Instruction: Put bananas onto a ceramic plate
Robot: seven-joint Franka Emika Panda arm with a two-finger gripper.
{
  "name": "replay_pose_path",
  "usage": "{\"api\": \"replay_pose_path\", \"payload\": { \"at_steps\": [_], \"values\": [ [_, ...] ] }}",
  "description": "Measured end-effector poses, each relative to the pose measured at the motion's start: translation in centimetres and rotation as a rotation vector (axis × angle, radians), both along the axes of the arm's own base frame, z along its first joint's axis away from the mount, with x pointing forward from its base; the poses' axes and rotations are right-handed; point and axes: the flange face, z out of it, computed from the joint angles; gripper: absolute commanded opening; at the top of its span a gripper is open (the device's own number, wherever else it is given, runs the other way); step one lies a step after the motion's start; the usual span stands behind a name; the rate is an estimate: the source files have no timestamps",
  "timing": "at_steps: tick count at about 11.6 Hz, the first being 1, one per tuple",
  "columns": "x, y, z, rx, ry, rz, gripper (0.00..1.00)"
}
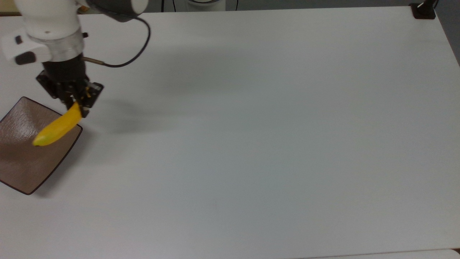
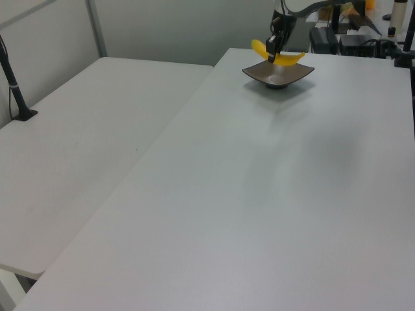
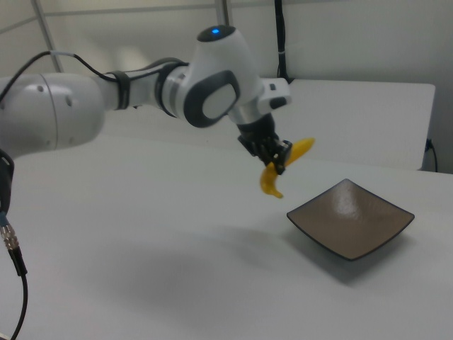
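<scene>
Gripping banana (image 1: 57, 126) — end effector (image 1: 77, 102) closed | tip overhanging plate (image 1: 21, 165) edge | table (image 1: 269, 144) open

yellow banana (image 1: 57, 126) aloft over the square brown ceramic plate's (image 1: 21, 165) edge

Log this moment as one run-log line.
phase: carry | claw: shut on banana | banana: held in the air, tip over plate edge in top view | brown plate: on table, nothing on it | placement: not yet done
</scene>
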Motion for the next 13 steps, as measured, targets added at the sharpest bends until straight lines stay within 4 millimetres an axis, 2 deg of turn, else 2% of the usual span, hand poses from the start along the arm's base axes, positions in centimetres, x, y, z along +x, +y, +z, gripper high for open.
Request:
{"api": "replay_pose_path", "payload": {
  "at_steps": [2, 3, 4, 5, 7, 9, 11, 13],
  "values": [
    [-0.1, -4.2, -1.4, -0.005, -0.061, -0.056, 0.42],
    [-0.2, -5.7, -2.0, -0.015, -0.076, -0.076, 0.94],
    [-0.2, -6.9, -2.6, -0.021, -0.090, -0.094, 1.00],
    [-0.3, -7.7, -3.0, -0.022, -0.099, -0.108, 1.00],
    [-0.2, -8.1, -3.4, -0.023, -0.104, -0.115, 1.00],
    [0.1, -7.1, -3.2, -0.015, -0.112, -0.103, 1.00],
    [0.4, -5.1, -3.3, 0.017, -0.071, -0.078, 1.00],
    [0.0, -1.0, -4.0, 0.086, 0.082, -0.025, 1.00]
  ]
}}
